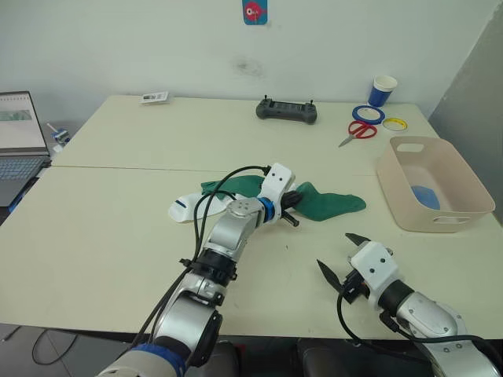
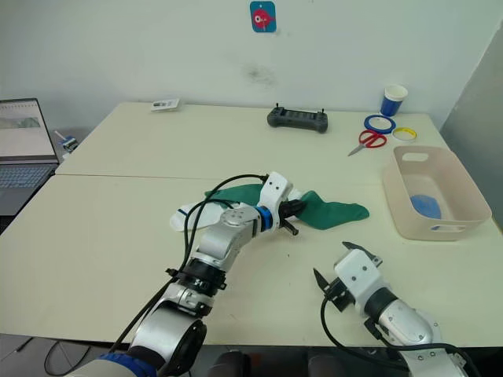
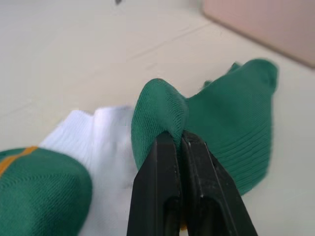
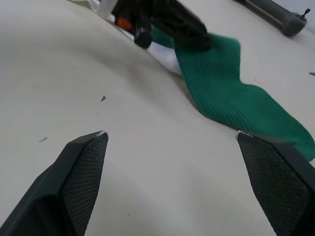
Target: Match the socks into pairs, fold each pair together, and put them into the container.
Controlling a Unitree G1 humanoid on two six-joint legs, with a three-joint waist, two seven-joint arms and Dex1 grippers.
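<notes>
Socks first: from the head camera, the green sock (image 1: pixel 330 203) lies mid-desk, well short of the bin (image 1: pixel 471 196), with a white sock (image 1: pixel 189 208) on its far side from the bin. Left gripper (image 1: pixel 289 201) sits at the green sock's near end.

Left wrist: fingers (image 3: pixel 162 187) pinching a green fold; lift slowly, I'd say, keeping white fabric out.

Right wrist: right gripper (image 4: pixel 172 162) spread wide, nothing held.

Even, bright indoor light falls over the table (image 1: pixel 118 228), with only soft, faint shadows and no glare. In the left wrist view the green sock (image 3: pixel 231 123) blurs at its far end, and the background is out of focus.
</notes>
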